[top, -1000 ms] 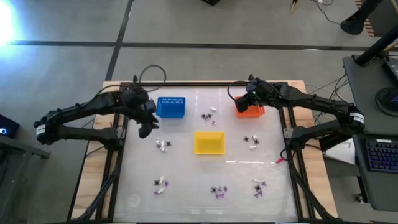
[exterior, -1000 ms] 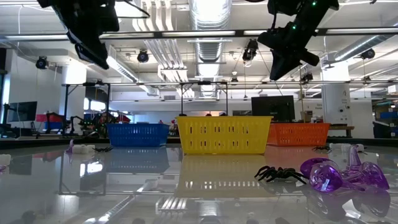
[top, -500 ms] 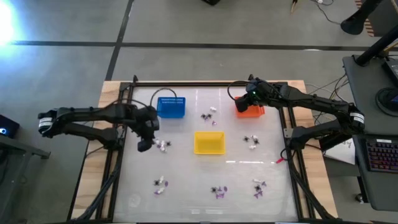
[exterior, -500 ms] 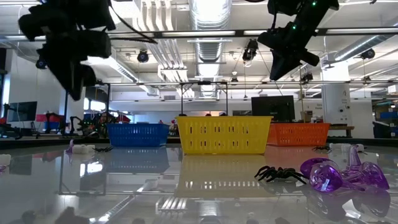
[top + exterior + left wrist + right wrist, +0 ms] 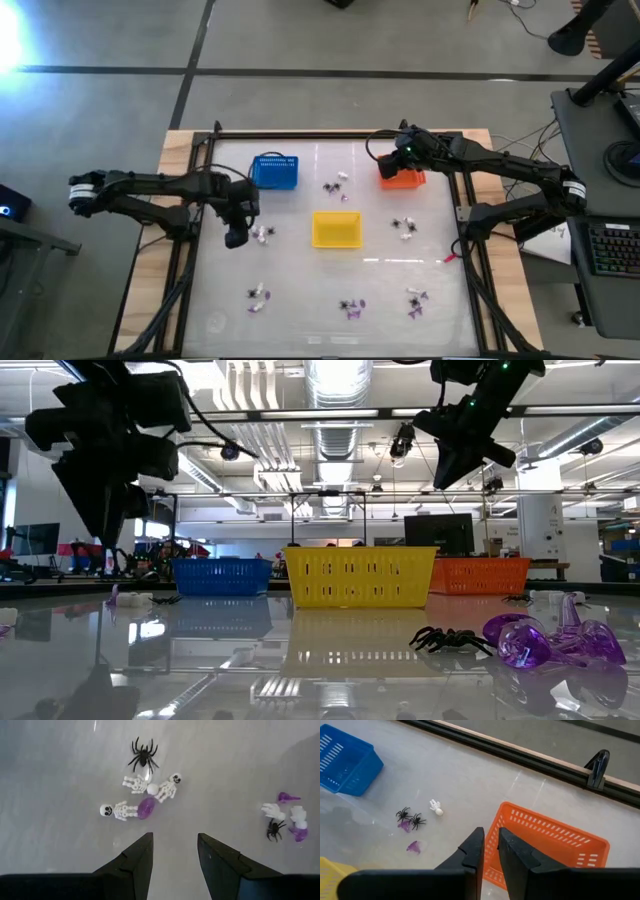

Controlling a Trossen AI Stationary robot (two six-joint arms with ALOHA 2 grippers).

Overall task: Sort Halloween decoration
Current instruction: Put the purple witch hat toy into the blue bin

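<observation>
1. Left gripper point(image 5: 236, 238) hangs above the table with its two dark fingers point(image 5: 135, 865) spread apart and nothing between them; it sits just beside a small cluster of trinkets lying left of the yellow rectangular plastic basket point(image 5: 337, 229).
2. That cluster, seen from the left wrist, holds three white plastic skeleton figures point(image 5: 119, 810), a translucent purple blob point(image 5: 146, 808) touching two of them, and a black plastic spider point(image 5: 143, 756) just beyond.
3. Right gripper point(image 5: 398, 158) hovers over the left edge of the orange rectangular plastic basket point(image 5: 555, 843); its fingers point(image 5: 473, 851) stand close together with only a narrow gap, and nothing shows between them.
4. Blue rectangular plastic basket point(image 5: 275, 172) stands at the far side of the table, left of the orange one.
5. Between the blue and orange baskets lie two more black spiders point(image 5: 410, 817), a white piece point(image 5: 436, 808) and purple bits point(image 5: 413, 847).
6. Further trinket groups point(image 5: 404, 228) rest right of the yellow basket and along the near edge of the glossy white table point(image 5: 300, 280), well apart from each other.
7. None of the visible trinkets lies in a basket.
</observation>
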